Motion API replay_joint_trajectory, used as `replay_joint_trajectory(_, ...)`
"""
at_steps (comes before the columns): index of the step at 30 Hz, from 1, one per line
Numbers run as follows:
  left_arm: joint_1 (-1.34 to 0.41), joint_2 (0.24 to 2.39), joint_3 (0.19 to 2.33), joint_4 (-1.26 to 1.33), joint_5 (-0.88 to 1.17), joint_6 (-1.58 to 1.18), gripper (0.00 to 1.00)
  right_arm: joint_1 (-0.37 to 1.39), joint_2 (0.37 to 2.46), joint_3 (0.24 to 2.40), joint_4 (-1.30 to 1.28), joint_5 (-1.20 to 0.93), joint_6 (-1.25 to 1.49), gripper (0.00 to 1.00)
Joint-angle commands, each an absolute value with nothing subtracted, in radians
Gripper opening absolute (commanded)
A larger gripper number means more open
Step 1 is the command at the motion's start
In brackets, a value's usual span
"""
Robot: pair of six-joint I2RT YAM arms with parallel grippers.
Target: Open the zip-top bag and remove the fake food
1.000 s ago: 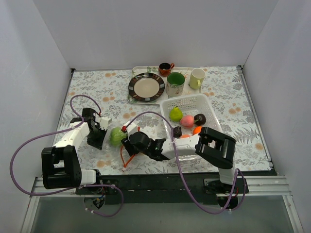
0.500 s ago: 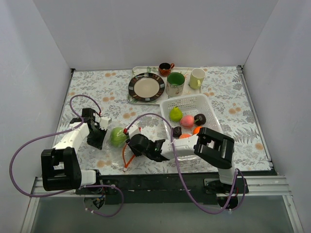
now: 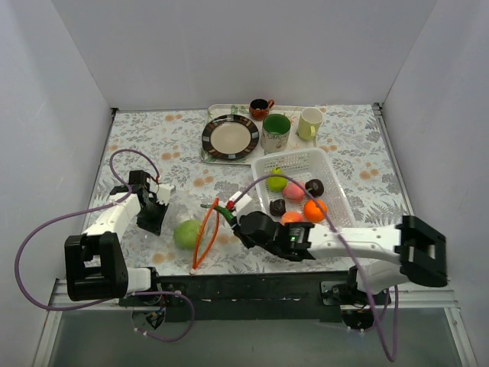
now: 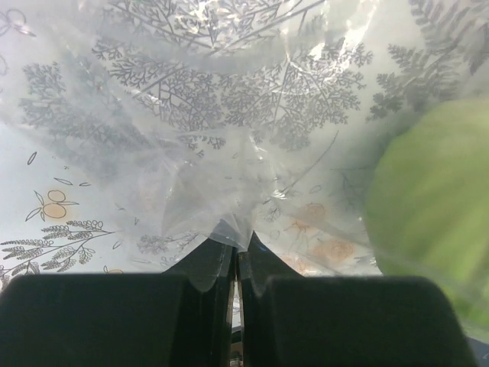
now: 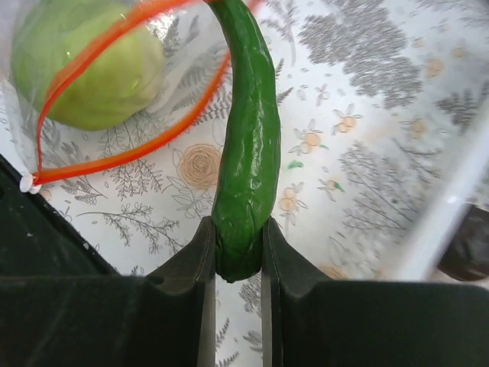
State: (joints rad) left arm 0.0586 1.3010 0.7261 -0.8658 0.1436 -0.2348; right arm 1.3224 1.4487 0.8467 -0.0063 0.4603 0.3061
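Change: green pepper (image 5: 246,138) now mostly out of zip-top bag (image 4: 229,138), clamped in right fingers (image 5: 206,248); left fingers (image 4: 220,267) pinch bag film; apple (image 3: 186,234) left inside.

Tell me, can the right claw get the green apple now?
Probably not yet: the right claw holds a green pepper. The zip-top bag around the green apple does gape toward it.

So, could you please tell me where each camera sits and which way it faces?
Top external: above and behind the bases, looking down at the table; left arm and right arm show.
Left wrist: on the left gripper, facing the zip-top bag it pinches; its fingers show.
Right wrist: on the right gripper, facing along the long green piece it grips; fingers show.
All three share the green apple.
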Motion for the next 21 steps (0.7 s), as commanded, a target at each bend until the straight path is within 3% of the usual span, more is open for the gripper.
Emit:
replay_joint_trajectory(1, 0.060, 1.289, 0.719, -0.844, 0.163, -0.221, 0.00, 1.298, 1.203, 0.792, -0.196, 0.563, 0.331, 0.01)
replay_joint_trajectory(6, 0.060, 1.287, 0.729, -0.848, 0.167, -0.224, 0.00, 1.150, 1.007, 0.775, -0.421, 0.718, 0.406, 0.01)
replay_joint_trajectory(12, 0.058, 1.282, 0.727, -0.853, 0.170, -0.224, 0.00, 0.909, 0.975, 0.765, -0.526, 0.781, 0.478, 0.02)
replay_joint_trajectory(13, 0.061, 1.281, 0.727, -0.856, 0.170, -0.224, 0.00, 0.893, 0.989, 0.768, -0.561, 0.790, 0.489, 0.11)
replay_joint_trajectory(14, 0.060, 1.279, 0.727, -0.857, 0.170, -0.224, 0.00, 0.879, 1.008, 0.772, -0.571, 0.801, 0.498, 0.37)
replay_joint_trajectory(17, 0.060, 1.276, 0.727, -0.859, 0.170, -0.222, 0.00, 0.862, 1.094, 0.799, -0.598, 0.776, 0.508, 0.68)
replay_joint_trajectory(21, 0.060, 1.285, 0.724, -0.853, 0.170, -0.221, 0.00, 0.937, 1.143, 0.874, -0.548, 0.726, 0.473, 0.74)
